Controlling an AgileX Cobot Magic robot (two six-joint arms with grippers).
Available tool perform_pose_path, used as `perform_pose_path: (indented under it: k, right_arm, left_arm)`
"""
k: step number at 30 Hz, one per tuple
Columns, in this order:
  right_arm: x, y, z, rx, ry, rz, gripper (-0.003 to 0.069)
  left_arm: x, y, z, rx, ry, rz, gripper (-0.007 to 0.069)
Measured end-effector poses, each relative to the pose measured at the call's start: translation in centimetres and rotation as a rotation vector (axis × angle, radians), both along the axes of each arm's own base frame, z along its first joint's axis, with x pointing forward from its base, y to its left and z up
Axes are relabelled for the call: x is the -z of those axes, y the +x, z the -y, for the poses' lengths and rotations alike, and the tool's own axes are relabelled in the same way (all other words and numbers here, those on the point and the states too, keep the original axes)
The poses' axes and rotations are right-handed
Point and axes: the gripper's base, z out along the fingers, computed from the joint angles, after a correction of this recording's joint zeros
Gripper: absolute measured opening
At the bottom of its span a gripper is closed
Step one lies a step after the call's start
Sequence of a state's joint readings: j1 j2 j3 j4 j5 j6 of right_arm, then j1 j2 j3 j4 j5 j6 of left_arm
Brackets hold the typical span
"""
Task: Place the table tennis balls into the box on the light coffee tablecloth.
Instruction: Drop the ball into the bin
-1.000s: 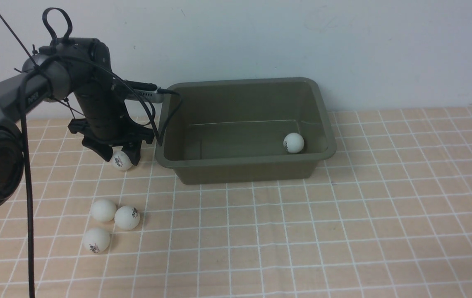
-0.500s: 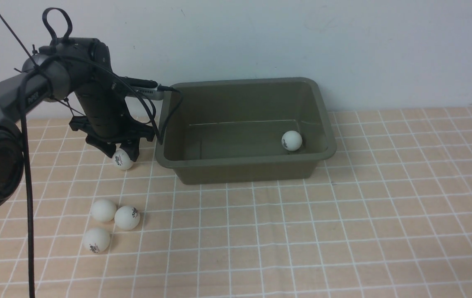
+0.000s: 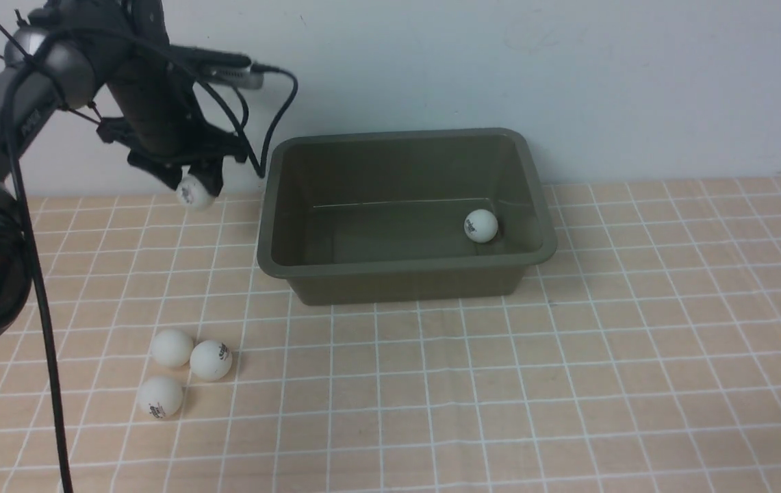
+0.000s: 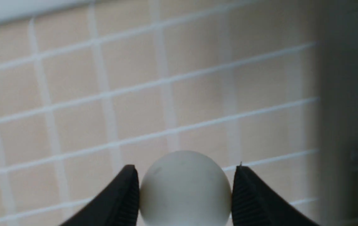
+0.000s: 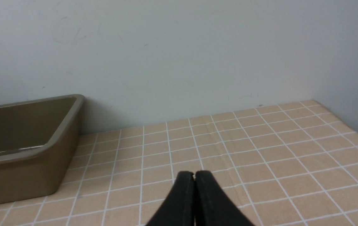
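My left gripper (image 3: 193, 186) is shut on a white table tennis ball (image 3: 195, 194), held in the air left of the box (image 3: 404, 267). Seen from the left wrist, the ball (image 4: 185, 188) sits pinched between both black fingers (image 4: 125, 194), above the light coffee tablecloth (image 4: 135, 94). One ball (image 3: 481, 226) lies inside the olive-grey box near its right wall. Three more balls (image 3: 172, 348), (image 3: 211, 360), (image 3: 160, 397) rest together on the tablecloth (image 3: 568, 383) at the front left. My right gripper (image 5: 194, 174) is shut and empty, well above the cloth right of the box (image 5: 25, 157).
A pale wall (image 3: 500, 68) rises directly behind the box. The left arm's black cable (image 3: 274, 130) hangs near the box's back left corner. The cloth's right edge (image 5: 348, 128) shows in the right wrist view.
My left gripper closed on the ball beside the box and lifted it off the cloth. The ball in the box rolled slightly back.
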State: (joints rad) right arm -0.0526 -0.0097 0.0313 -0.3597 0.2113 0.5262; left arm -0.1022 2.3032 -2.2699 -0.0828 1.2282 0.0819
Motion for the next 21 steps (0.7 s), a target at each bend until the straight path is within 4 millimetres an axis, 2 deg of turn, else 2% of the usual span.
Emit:
perform_pose_path:
  k: [3, 7, 10, 14, 21]
  right_arm:
    - [0.0, 0.0, 0.0, 0.000, 0.000, 0.000, -0.0013]
    - [0.0, 0.0, 0.0, 0.000, 0.000, 0.000, -0.0013]
    - [0.0, 0.0, 0.0, 0.000, 0.000, 0.000, -0.0013]
    - [0.0, 0.0, 0.0, 0.000, 0.000, 0.000, -0.0013]
    - [0.0, 0.0, 0.0, 0.000, 0.000, 0.000, -0.0013]
  left_arm:
    - [-2.3, -0.7, 3.6, 0.093, -0.139, 0.046, 0.0308]
    - [-2.5, -1.6, 7.9, 0.238, -0.210, 0.044, 0.0308]
    - [-0.9, -2.0, 10.4, 0.305, -0.201, 0.012, 0.0308]
    - [1.6, -2.0, 12.3, 0.345, -0.138, -0.032, 0.0308]
    - [5.4, -1.6, 13.1, 0.360, -0.082, -0.098, 0.0309]
